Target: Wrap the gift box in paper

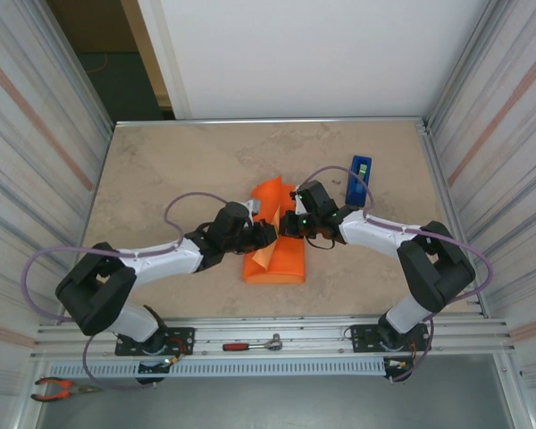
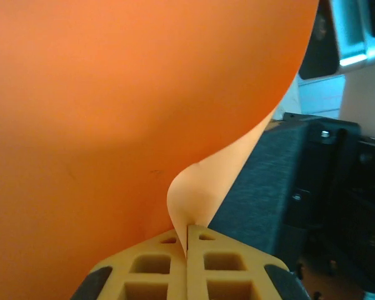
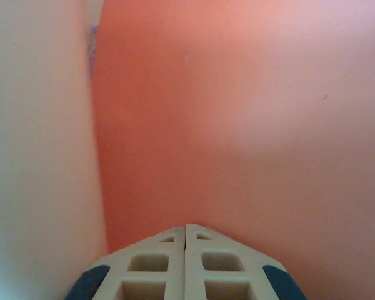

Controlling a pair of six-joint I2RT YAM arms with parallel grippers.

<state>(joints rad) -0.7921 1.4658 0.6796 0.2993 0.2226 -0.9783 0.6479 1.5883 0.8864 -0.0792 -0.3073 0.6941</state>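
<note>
My left claw (image 2: 187,230) is pinching a curled edge of the orange paper (image 2: 112,94), and the sheet rises right ahead of its tips. My right claw (image 3: 186,228) is pressed together as well, with paper close in front; whether it grips any I cannot tell. From above, both claws meet nearly tip to tip over the folded paper. A blue tape dispenser (image 1: 357,179) stands just beyond my right one.

Probably a robotics lab or workshop cell: a beige stone-patterned tabletop (image 1: 179,170) boxed in by ribbed pale panel walls (image 1: 36,134). A red-handled ratchet wrench (image 1: 253,344) lies on the slotted aluminium rail (image 1: 322,332) along the tabletop's near edge, with red-handled pliers (image 1: 58,389) beyond its near left corner.
</note>
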